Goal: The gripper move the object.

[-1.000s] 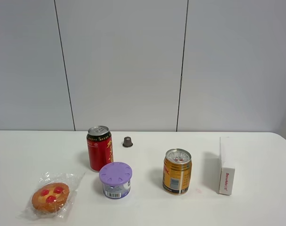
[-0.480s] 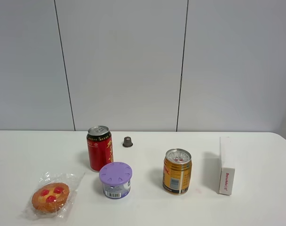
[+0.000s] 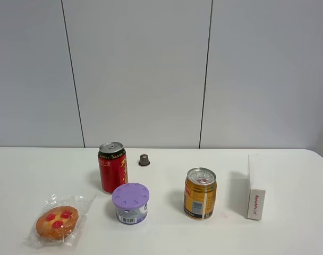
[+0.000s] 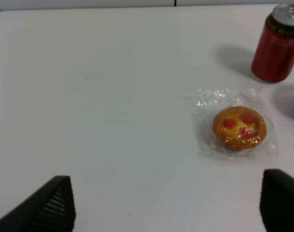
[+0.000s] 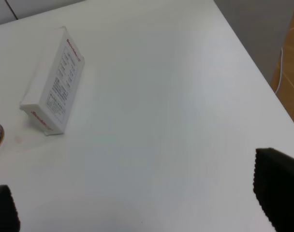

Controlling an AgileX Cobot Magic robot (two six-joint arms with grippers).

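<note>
While nothing is touching it: the wrapped bun (image 3: pixel 57 221) is lying flat on the white surface (image 3: pixel 167 236), at the near left of the exterior high view.
Bun wrap: clear crinkly plastic is spreading out around the golden-brown bun (image 4: pixel 239 127), which is showing 3 red spots on top.
Left gripper (image 4: pixel 169 203): its 2 black fingers (image 4: pixel 52 203) are standing wide apart, gripping nothing, hovering above bare surface with the bun lying beyond them, nearer the finger on the red can's side.
Right gripper (image 5: pixel 147 193): its 2 fingers (image 5: pixel 280 186) are also spreading wide, holding nothing, hanging over the surface (image 5: pixel 161 121) near its edge.
Red can (image 3: pixel 112 167): it is standing upright behind the bun, well apart from it, and is showing in the left wrist view (image 4: pixel 279 42) too.
Purple-lidded tub (image 3: pixel 130 203): it is sitting just in front of the red can, to the right of the bun.
Gold can (image 3: pixel 200 193): it is standing upright right of the tub.
White box (image 3: pixel 255 187): it is standing on a long side at the far right, also seen from the right wrist (image 5: pixel 52 89).
Small dark capsule (image 3: pixel 144 160): it is sitting near the back, just beside the red can.
</note>
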